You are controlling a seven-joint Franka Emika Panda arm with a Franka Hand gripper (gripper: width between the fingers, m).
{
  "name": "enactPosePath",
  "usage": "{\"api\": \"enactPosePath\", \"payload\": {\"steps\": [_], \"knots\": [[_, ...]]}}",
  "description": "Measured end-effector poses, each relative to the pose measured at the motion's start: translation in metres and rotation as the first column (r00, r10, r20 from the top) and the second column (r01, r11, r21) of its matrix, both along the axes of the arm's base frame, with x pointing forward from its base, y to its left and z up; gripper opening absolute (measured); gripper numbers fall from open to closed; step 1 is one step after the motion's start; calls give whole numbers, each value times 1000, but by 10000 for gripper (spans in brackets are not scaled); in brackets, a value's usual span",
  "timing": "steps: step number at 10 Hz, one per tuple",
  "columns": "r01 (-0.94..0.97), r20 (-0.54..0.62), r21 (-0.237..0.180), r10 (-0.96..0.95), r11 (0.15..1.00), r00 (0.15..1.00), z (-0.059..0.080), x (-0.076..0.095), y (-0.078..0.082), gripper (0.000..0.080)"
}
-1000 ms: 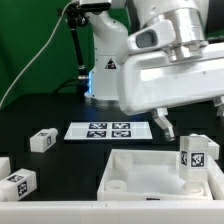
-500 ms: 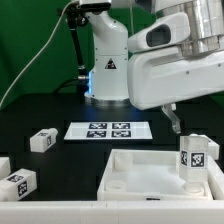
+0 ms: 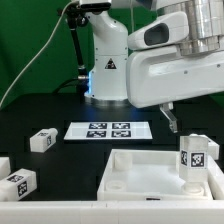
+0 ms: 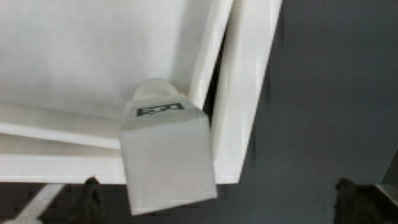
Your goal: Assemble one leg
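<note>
The gripper (image 4: 222, 203) hangs released, its fingers (image 4: 80, 198) wide apart and holding nothing, above the leg (image 3: 195, 154). That leg stands upright in a corner socket of the tray (image 3: 140, 155), at the exterior view's right. To seat it well, I judge: descend straight, centre both fingers on the flat sides, clamp low, then turn without tipping it.

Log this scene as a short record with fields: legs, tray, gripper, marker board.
standing leg: upright in the tray, toward the exterior view's right
loose legs: at least two, lying at the exterior view's left
tray: white, with raised rim
gripper: open, above the standing leg, holding nothing
marker board: flat, behind the tray
</note>
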State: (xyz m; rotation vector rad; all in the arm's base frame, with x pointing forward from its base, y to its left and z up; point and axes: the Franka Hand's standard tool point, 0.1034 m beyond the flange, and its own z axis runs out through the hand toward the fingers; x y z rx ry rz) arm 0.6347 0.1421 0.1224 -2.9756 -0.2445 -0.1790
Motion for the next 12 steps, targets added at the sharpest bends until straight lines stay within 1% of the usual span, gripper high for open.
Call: {"api": "enactPosePath", "payload": {"steps": [1, 2, 3, 4, 5, 8, 11, 12], "knots": [[10, -2, -1, -10, 1000, 1000, -1, 1, -2, 649], [50, -1, -6, -50, 999, 999, -1, 5, -7, 649], [69, 2, -8, -69, 998, 998, -1, 8, -8, 649], [75, 3, -7, -75, 997, 997, -4, 8, -8, 649], [82, 5, -6, -82, 997, 997, -8, 9, -11, 649], [71, 37, -4, -71, 997, 997, -26, 7, -14, 649], [51, 39, -8, -51, 999, 998, -29, 9, -19, 649], [50, 39, -8, -50, 999, 998, -29, 9, -18, 618]]}}
